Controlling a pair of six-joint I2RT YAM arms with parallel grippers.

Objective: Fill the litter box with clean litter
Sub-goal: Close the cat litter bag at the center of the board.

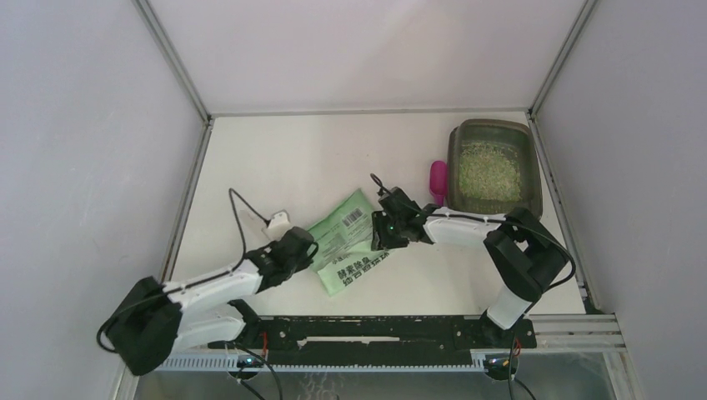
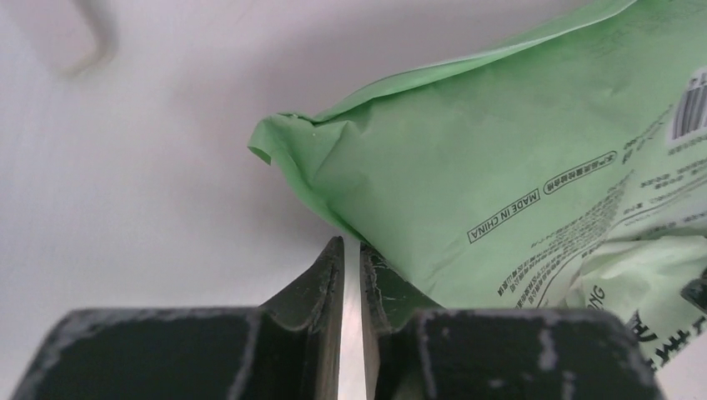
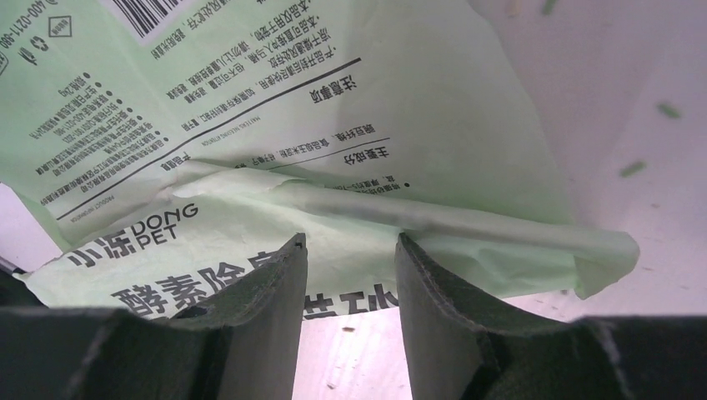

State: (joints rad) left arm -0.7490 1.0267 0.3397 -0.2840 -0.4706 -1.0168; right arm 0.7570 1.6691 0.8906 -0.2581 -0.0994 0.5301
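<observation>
The litter box [image 1: 534, 179] stands at the far right of the table with clean litter [image 1: 490, 171] spread over its floor. A light-green printed bag [image 1: 346, 237] lies flat and crumpled mid-table. My left gripper [image 1: 307, 248] sits low at the bag's left edge. Its jaws [image 2: 351, 243] are open only by a narrow slit, with bare table showing between them and the bag [image 2: 500, 167] just off the right finger. My right gripper [image 1: 379, 233] is at the bag's right edge. It [image 3: 348, 240] stands open, nothing between its fingers, with the bag [image 3: 292, 125] just past the tips.
A magenta scoop [image 1: 438, 182] lies beside the litter box's left wall. The small white block [image 1: 278, 222] with a black cable left of the bag is my left wrist camera. A few stray granules [image 3: 631, 168] dot the table. White walls enclose the table on three sides.
</observation>
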